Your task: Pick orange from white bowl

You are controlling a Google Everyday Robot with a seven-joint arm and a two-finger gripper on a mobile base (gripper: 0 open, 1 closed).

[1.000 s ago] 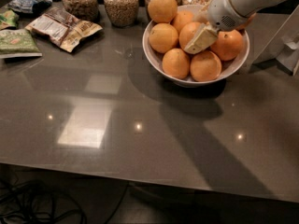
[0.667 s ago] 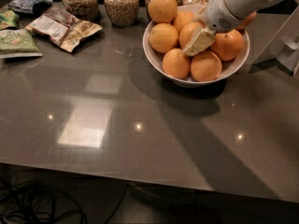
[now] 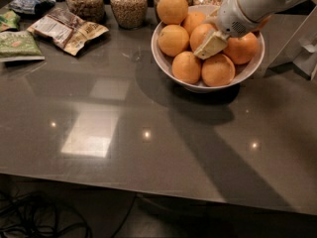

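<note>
A dark grey, glossy worktop [image 3: 148, 157] fills the view. The white bowl [image 3: 208, 87] stands towards its far right corner, a little in from the far edge. The bowl is heaped with fruit. One orange [image 3: 202, 35] sits at the middle of the pile, and the other oranges [image 3: 186, 67] crowd round it, with one perched highest at the far left of the heap.

The robot's white arm [image 3: 252, 4] reaches in from the far right corner and slants down over the bowl. The gripper [image 3: 212, 43] is down among the fruit. Its cream-coloured end lies against the right side of the middle orange, between it and the fruit on the bowl's right side. From this angle one cannot tell how far the gripper is open or whether it has hold of anything. The orange lies in the bowl with the rest.

Glass jars [image 3: 129, 5] of grain line the far edge, to the left of and behind the bowl. Near the far left corner lie a brown and white snack packet [image 3: 67, 29] and, at the left edge, a green packet [image 3: 17, 44]. Below the near edge, cables [image 3: 34, 217] lie on the floor.
</note>
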